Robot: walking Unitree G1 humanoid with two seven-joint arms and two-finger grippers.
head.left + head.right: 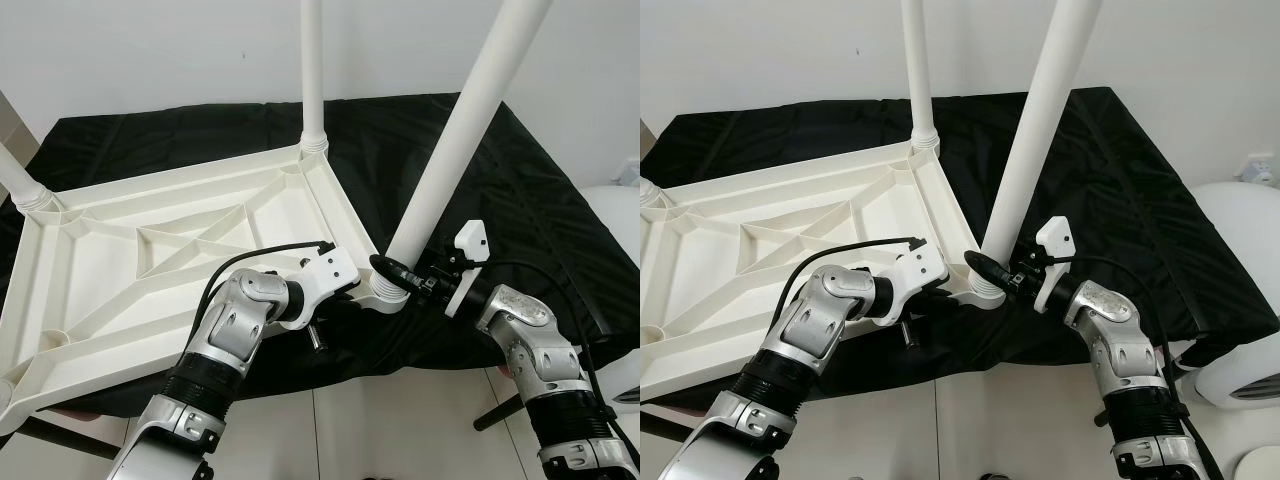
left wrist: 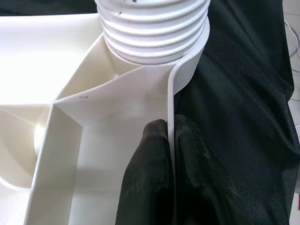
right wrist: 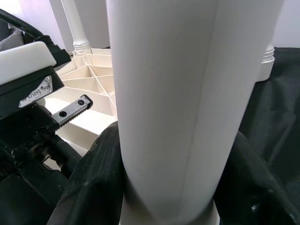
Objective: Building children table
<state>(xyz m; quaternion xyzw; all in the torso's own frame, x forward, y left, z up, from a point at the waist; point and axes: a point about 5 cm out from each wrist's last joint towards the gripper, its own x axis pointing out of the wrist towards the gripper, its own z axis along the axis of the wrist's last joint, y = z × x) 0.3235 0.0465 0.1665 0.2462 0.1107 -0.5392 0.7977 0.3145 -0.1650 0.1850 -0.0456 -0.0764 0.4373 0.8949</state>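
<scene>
Children's table top (image 1: 150, 250), white plastic, is lying upside down with its ribbed underside facing up, resting on a black cloth (image 1: 520, 190) that is covering the work surface. The top is occupying the 9 o'clock half of the head view, its near right corner sitting close to centre. A white leg (image 1: 312, 70) is standing upright in the far corner socket at 12 o'clock; another leg base (image 1: 25, 185) is showing at the far left corner, at 9 o'clock. A third, tilted leg (image 1: 465, 120) is leaning toward 1 o'clock, its threaded lower end meeting the near right corner socket (image 1: 385, 298). The right gripper (image 1: 405, 275), reaching in from 4 o'clock, is clasping this tilted leg low down, one black finger (image 3: 89, 187) on each side of the tube. The left gripper (image 2: 169, 140), coming from 7 o'clock, is pinching the thin side wall of the table top just beside the threaded socket, one finger (image 2: 150, 159) inside the rim and the other outside.
</scene>
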